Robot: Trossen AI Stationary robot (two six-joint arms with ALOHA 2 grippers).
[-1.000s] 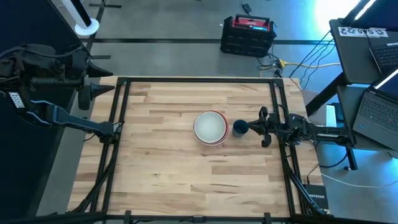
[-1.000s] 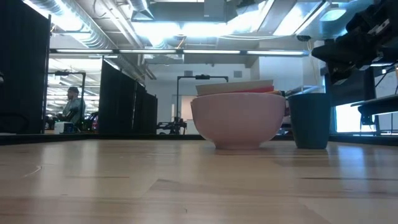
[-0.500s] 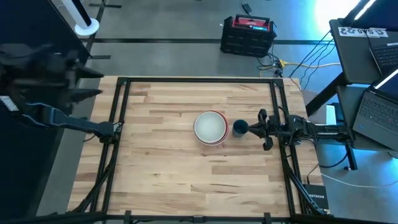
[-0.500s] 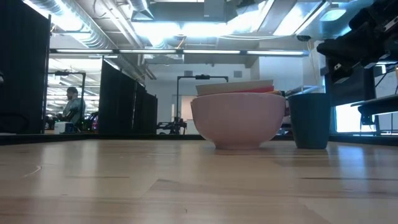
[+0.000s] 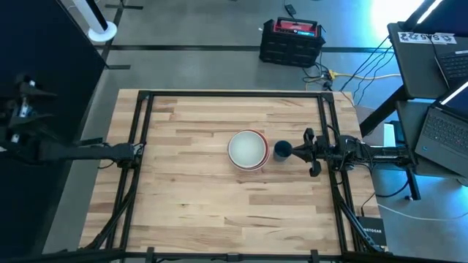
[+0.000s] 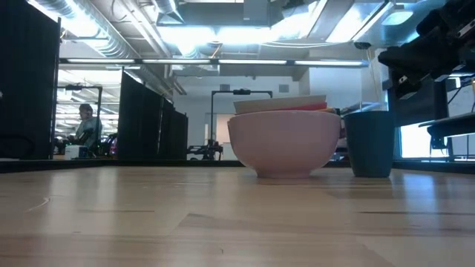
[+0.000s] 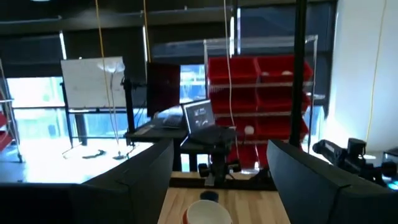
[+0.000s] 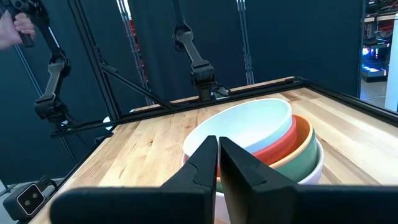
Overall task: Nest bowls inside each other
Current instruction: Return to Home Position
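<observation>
We are seeing the nested bowls (image 5: 247, 149) lying past the blue cup (image 5: 282, 150) from the closed right gripper (image 8: 217, 144); the left gripper (image 7: 221, 145) is hanging spread, well off the bench (image 5: 190, 212).

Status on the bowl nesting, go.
Left end effector open, off the table, left side. Right end effector shut, just short of blue cup. Bowls nested in one stack, mid-table. Cup beside stack, not in it.
</observation>
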